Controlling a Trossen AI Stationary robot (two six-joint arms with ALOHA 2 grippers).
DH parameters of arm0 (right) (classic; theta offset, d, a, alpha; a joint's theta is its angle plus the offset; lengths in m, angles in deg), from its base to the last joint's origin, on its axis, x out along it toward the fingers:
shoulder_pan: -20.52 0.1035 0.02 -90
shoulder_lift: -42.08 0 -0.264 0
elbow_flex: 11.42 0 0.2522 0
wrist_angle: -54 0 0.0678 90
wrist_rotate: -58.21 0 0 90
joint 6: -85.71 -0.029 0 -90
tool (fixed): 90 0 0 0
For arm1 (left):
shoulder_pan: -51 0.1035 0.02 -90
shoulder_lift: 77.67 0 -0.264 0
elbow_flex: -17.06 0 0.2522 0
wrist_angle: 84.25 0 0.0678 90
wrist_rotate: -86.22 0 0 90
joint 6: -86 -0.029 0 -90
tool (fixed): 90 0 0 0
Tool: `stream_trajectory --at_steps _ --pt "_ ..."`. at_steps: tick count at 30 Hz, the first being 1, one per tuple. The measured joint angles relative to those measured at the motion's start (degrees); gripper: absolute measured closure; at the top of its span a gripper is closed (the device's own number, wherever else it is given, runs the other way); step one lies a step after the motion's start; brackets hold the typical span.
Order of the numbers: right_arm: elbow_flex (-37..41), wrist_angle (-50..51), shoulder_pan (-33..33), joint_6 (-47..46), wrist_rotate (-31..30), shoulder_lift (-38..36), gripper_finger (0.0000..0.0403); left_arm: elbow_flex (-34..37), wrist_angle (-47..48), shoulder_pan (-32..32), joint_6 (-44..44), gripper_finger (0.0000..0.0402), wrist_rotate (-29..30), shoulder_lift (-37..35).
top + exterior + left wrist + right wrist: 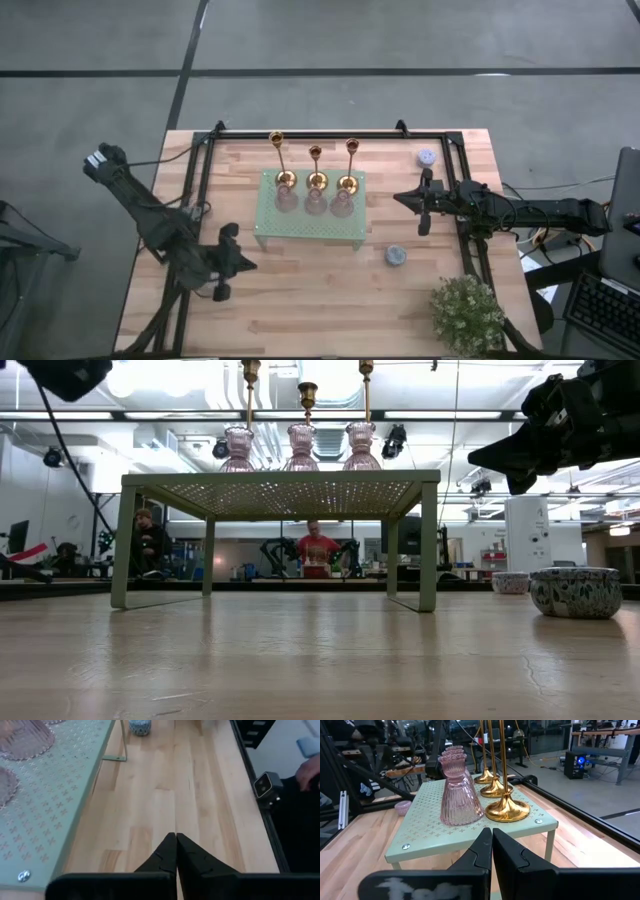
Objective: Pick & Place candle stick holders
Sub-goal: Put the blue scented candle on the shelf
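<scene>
Standing on the green stand point(268, 229), three candle stick holders point(316, 166), three pink pieces point(314, 202), both arms' jaws together.

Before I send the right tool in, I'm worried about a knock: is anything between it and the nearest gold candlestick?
Nothing visible stands between. The right tool is shut and faces the nearest gold candlestick directly; the pink glass holder stands beside it, apart.

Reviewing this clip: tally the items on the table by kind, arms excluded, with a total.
Gold candle stick holders: 3, on the green riser
Pink ribbed glass holders: 3, on the riser beside them
Green perforated riser: 1
Small squat round pieces: 3 clearly seen on the bare wood
Potted plant: 1
Total: 11
</scene>
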Motion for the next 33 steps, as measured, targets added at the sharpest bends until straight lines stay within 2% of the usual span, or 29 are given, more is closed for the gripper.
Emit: stream_trajectory --at_steps 9,15,20,22,28,33 --pt "0.0 0.0 0.0 0.0 0.0 0.0 0.0394 7.9 -6.5 -0.9 -1.5 0.0393 1.0 -7.5" --pt "0.0 0.0 0.0 0.0 0.0 0.0 0.0394 13.7 -14.8 -2.1 -8.0 0.0395 6.0 -10.4" --pt "0.0 0.0 0.0 0.0 0.0 0.0 0.0394 16.4 -15.5 -2.2 -7.6 0.0388 3.7 -11.6" --pt "0.0 0.0 0.0 0.0 0.0 0.0 0.0394 17.4 -15.7 -2.2 -4.7 0.0387 2.6 -11.6" --pt "0.0 0.0 0.0 0.0 0.0 0.0 0.0394 20.2 -16.3 -2.1 1.6 0.0386 8.1 -11.3" --pt "0.0 0.0 0.0 0.0 0.0 0.0 0.0394 20.0 -19.2 -2.8 -4.4 0.0393 8.1 -12.5"
